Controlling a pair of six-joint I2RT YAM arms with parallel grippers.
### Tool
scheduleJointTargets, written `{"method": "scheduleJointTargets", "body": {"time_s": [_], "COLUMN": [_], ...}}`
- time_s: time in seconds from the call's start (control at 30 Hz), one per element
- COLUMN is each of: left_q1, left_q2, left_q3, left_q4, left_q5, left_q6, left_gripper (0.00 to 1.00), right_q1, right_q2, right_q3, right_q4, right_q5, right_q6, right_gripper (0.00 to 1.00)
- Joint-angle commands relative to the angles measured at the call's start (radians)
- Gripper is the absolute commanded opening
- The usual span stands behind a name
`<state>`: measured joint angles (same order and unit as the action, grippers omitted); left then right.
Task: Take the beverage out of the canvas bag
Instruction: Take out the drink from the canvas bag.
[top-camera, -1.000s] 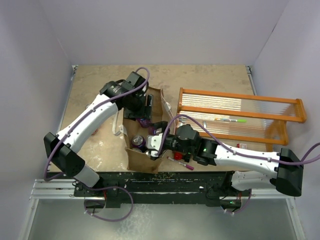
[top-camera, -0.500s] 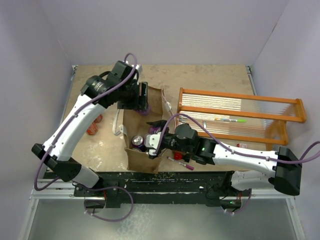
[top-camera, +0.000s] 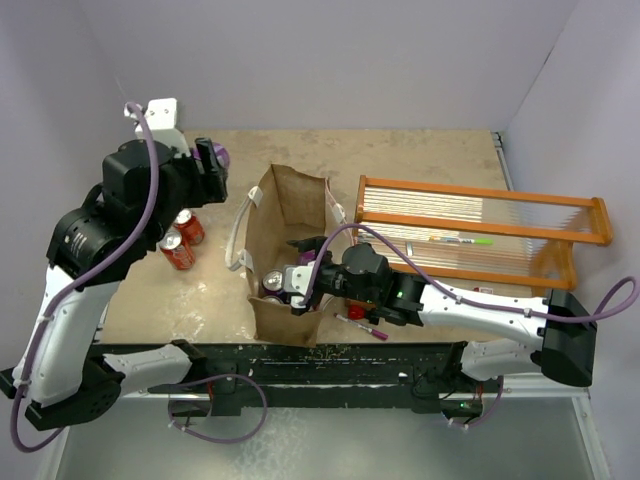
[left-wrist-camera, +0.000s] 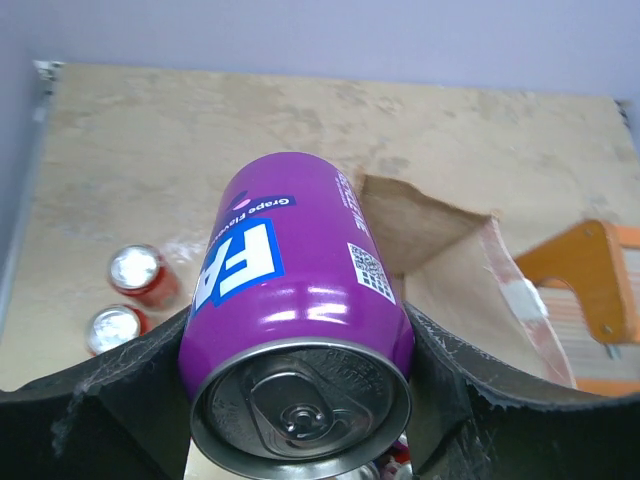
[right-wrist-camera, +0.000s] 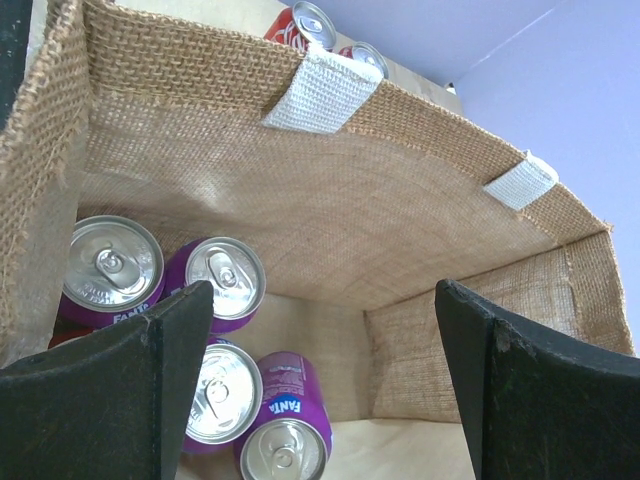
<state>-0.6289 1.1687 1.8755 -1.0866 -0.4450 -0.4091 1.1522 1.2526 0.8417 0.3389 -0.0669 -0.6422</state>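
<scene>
While left gripper grasps a purple can at ten o'clock of the canvas bag, right gripper released, jaws wide at bag's mouth, more cans inside

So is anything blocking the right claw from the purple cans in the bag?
Nothing visible does. The open right gripper hangs over the open mouth of the canvas bag, and the purple Fanta cans lie uncovered below it.

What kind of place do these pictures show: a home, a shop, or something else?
Most likely a robot test booth in a lab: plain walls enclose a wooden table, the left arm and right arm are bolted at its near edge, and the canvas bag of soda cans looks staged.
</scene>
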Motion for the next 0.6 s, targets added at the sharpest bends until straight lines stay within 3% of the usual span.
{"method": "scheduleJointTargets", "body": {"time_s": [0.0,0.3,0.57], "left_q1": [0.004,0.02,0.241], "left_q2": [-0.034,-0.05,-0.059], "left_q3": [-0.068,-0.348,-0.571], "left_q4": [0.137,0.023,0.023], "left_q5": [-0.211,-0.287,0.013], "left_q6": [0.048,-0.247,-0.376], "left_gripper": [0.0,0.0,0.0], "right_q1": [0.006,-0.018,-0.021], "right_q2": [-0.005,-0.032,-0.047], "right_q3": [0.057,0.08,0.059], "right_q4": [0.012,-0.034,-0.021], "right_q5": [-0.013,-0.025,-0.083], "right_q6": [-0.026,-0.051,-0.033], "right_gripper": [0.93,0.94,0.95]}}
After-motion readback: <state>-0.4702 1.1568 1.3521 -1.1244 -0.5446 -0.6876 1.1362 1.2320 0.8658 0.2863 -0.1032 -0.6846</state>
